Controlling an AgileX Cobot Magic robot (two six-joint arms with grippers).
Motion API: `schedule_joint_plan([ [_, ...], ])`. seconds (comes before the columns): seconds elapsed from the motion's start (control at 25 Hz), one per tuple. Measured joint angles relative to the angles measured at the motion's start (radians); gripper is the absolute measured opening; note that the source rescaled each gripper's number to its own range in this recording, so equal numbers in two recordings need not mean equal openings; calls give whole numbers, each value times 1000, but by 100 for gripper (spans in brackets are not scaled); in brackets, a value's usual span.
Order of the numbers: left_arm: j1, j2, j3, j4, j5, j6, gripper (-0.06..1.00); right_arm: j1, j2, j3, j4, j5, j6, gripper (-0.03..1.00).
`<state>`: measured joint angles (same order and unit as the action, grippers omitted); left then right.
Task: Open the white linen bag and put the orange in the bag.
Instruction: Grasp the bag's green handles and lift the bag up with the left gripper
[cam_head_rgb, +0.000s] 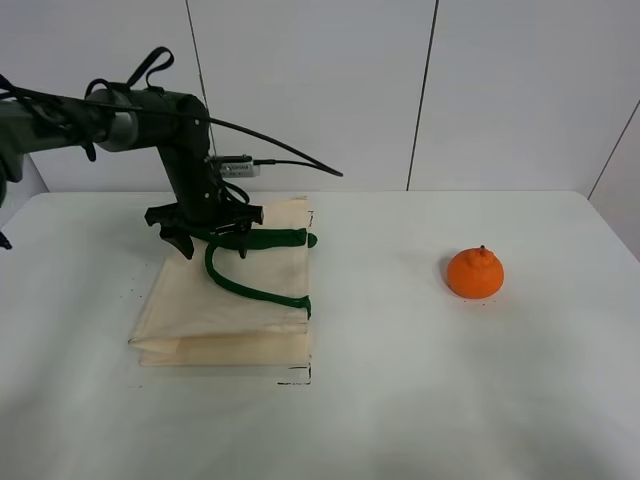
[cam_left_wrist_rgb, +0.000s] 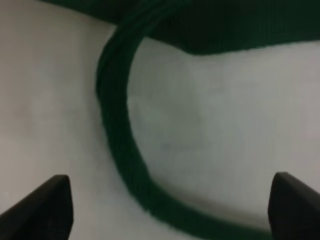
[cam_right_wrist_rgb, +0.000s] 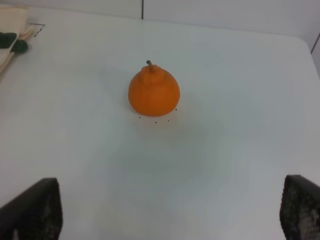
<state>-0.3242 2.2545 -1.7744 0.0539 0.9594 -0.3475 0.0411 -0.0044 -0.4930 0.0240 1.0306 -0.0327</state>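
Left gripper low over the white linen bag, jaws spread wide above its green strap, gripping nothing, bag lying flat on the table, right gripper equally wide and empty, the orange standing well apart to the bag's right.

We can read no text, number, brand or sign in any view. The small black corner marks on the table beside the bag form no letters, and the pale fitting on the left arm is too small for us to read.
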Motion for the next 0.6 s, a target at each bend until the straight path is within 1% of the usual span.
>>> schedule_joint_plan([
  [0.2, 1, 67, 0, -5, -44, -1, 99, 0, 0, 0, 0, 0, 0, 100],
  [0.44, 4, 100, -1, -14, -57, -12, 98, 0, 0, 0, 0, 0, 0, 100],
  [0.48, 4, 100, -1, -16, -57, -14, 96, 0, 0, 0, 0, 0, 0, 100],
  [0.52, 4, 100, -1, -16, -57, -17, 91, 0, 0, 0, 0, 0, 0, 100],
  [0.56, 4, 100, -1, -16, -57, -20, 82, 0, 0, 0, 0, 0, 0, 100],
  [0.6, 4, 100, -1, -13, -57, -25, 70, 0, 0, 0, 0, 0, 0, 100],
])
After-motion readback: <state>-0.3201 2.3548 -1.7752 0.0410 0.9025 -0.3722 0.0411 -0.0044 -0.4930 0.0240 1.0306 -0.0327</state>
